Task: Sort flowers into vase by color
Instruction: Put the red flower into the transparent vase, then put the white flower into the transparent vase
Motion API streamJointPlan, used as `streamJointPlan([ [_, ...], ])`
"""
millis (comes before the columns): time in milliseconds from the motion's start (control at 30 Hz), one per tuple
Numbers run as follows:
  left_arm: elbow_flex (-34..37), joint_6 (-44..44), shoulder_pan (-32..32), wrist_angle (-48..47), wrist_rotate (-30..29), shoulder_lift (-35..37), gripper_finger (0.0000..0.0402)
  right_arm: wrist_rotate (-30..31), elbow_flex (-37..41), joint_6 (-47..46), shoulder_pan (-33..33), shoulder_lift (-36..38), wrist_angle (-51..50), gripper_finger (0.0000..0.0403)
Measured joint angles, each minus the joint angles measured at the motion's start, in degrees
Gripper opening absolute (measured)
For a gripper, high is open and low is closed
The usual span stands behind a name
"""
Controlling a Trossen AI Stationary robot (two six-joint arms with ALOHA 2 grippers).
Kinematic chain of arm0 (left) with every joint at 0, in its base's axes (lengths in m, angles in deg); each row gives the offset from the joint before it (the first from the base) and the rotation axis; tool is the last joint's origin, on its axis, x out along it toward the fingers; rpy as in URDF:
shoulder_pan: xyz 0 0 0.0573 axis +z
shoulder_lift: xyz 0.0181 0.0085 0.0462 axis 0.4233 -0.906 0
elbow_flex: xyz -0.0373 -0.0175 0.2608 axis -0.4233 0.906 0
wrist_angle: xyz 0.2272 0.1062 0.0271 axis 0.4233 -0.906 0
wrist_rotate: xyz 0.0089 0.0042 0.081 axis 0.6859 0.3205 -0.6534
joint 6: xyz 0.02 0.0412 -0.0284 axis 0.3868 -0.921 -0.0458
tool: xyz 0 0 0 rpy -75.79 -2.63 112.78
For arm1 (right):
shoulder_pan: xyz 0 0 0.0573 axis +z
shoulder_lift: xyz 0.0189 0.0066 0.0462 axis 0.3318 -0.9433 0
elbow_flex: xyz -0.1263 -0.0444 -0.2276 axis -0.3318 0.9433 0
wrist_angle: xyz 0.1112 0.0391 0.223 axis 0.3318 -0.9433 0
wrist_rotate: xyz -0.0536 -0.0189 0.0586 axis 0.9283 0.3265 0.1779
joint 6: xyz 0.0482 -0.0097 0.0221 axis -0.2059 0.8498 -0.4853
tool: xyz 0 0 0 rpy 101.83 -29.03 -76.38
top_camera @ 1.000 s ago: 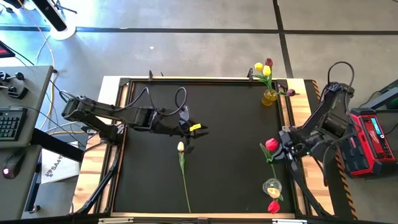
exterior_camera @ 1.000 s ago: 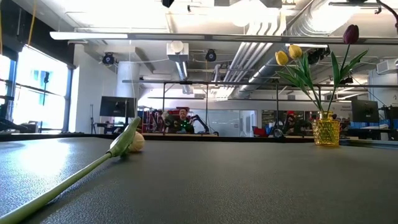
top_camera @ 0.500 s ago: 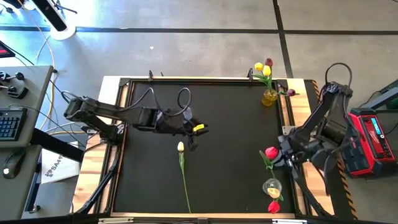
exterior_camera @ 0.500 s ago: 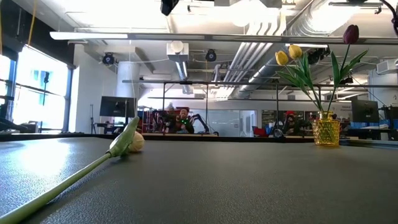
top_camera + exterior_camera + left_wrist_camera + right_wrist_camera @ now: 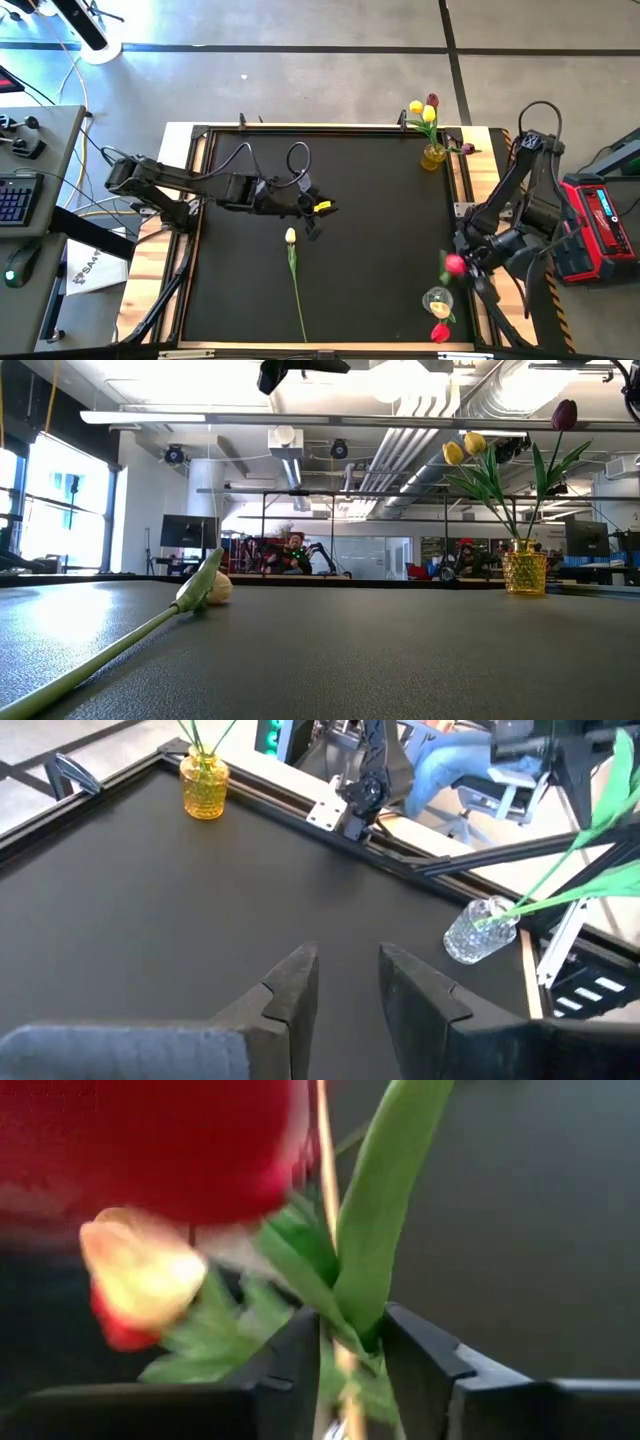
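My right gripper [image 5: 472, 262] is shut on a red tulip [image 5: 455, 265], held just above a clear glass vase [image 5: 438, 299] at the table's near right corner. Another red tulip [image 5: 440, 332] stands in that vase and leans over its rim. A cream-white tulip [image 5: 290, 237] lies flat mid-table with its stem running toward the near edge; it also shows in the low view [image 5: 205, 590]. A yellow vase [image 5: 433, 155] at the far right holds yellow and maroon tulips. My left gripper [image 5: 314, 213] hovers open just beyond the cream head. My right gripper pinches the red tulip between its two fingers at the green stem and leaf [image 5: 358, 1315] just below the head [image 5: 150, 1140]. The tulip is lifted clear of the table, with its head toward the table's left of the fingers.
The black mat is framed by a wooden border [image 5: 470, 180]. A keyboard and a desk [image 5: 20, 195] stand off the table's left, and a red device [image 5: 595, 225] stands off its right. Bare mat lies between the cream tulip and the two vases.
My right gripper has carried the red tulip toward the table's near edge and slightly right, stopping over the clear vase. My left gripper has dropped a little above the cream tulip's head. The cream tulip and both vases have stayed put.
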Motion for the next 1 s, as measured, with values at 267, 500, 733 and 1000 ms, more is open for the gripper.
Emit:
streamJointPlan([
  [267,0.0,2.4,0.0,-1.1,0.4,0.0,0.0094,-16.8,0.0,-11.6,0.2,0.9,0.0,0.0123],
  [500,0.0,7.4,0.0,-5.9,4.2,0.0,0.0094,-29.8,0.0,-18.7,0.2,0.9,-0.6,0.0124],
  [733,0.2,14.2,-1.7,-16.4,1.7,-0.4,0.0094,-32.9,0.0,-25.1,0.0,0.9,-10.4,0.0124],
  [1000,8.3,25.0,-4.7,-10.9,2.5,-1.0,0.0094,-14.8,0.0,-27.8,0.0,1.0,-16.0,0.0124],
])
